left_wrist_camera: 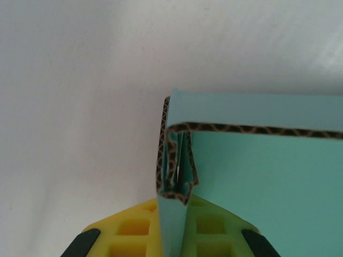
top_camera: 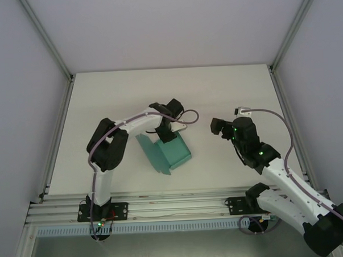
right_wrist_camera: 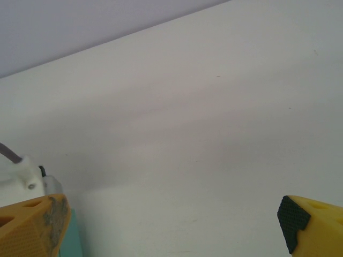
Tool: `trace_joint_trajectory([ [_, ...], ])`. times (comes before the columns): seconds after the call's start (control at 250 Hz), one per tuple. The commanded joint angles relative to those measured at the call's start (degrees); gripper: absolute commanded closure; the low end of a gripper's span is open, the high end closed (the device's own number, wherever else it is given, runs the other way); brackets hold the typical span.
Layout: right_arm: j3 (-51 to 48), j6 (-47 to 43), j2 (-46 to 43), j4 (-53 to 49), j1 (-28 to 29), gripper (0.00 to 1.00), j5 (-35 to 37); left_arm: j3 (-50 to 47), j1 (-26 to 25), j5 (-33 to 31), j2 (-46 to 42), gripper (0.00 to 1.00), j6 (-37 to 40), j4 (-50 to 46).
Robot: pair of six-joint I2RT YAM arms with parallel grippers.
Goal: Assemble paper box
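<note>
Left wrist view: the teal paper box (left_wrist_camera: 257,176), partly folded with its corrugated edges bare, has one upright wall standing between the yellow fingers (left_wrist_camera: 134,230) of the left gripper (left_wrist_camera: 172,227), which pinches that wall. From above, the box sits directly beneath this gripper on the white table (top_camera: 102,103). The right gripper (top_camera: 218,126) hangs well apart, off to the box's right, jaws spread wide.
</note>
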Motion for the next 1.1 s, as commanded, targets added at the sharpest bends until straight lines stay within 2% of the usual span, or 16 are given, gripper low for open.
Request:
trace_joint_trajectory([
  [0.0,0.50,-0.84,0.45,-0.33,-0.89,0.00,-0.76,3.01,-1.01,-10.46,4.74,1.00,-3.41,1.21],
  [0.132,0.17,-0.89,1.55,0.62,-1.29,0.00,-1.33,4.10,-1.96,-15.19,10.28,1.00,-5.85,1.82],
  [0.328,-0.05,-0.53,3.24,1.90,-1.68,0.00,-2.33,-1.31,-4.22,-25.66,11.25,1.00,-8.19,12.26],
  [0.548,0.40,-0.27,4.52,2.58,-1.80,0.00,-3.38,-1.83,-4.75,-26.79,12.07,1.00,-7.48,13.69],
  [0.624,0.57,-0.27,4.04,2.10,-1.92,0.00,-3.72,-2.40,-4.62,-23.94,10.16,1.00,-6.77,13.84],
  [0.664,0.46,-0.18,3.59,1.79,-1.91,0.00,-3.85,-2.84,-4.49,-22.34,8.47,0.88,-6.41,14.04],
  [0.727,0.30,-0.18,2.77,1.51,-1.96,0.00,-4.22,-3.40,-4.45,-20.51,5.27,0.77,-5.66,14.90],
  [0.767,0.17,-0.31,2.27,1.26,-1.95,0.00,-4.55,-3.26,-4.34,-19.67,3.50,0.65,-5.17,14.89],
  [0.911,-0.18,-0.54,1.01,0.39,-1.91,0.00,-6.32,-1.35,-4.40,-16.51,-1.22,0.50,-3.14,13.79],
  [1.095,-0.31,-0.62,0.97,-0.08,-1.96,0.00,-7.57,-0.53,-4.44,-14.14,-5.79,0.20,-1.06,14.05],
])
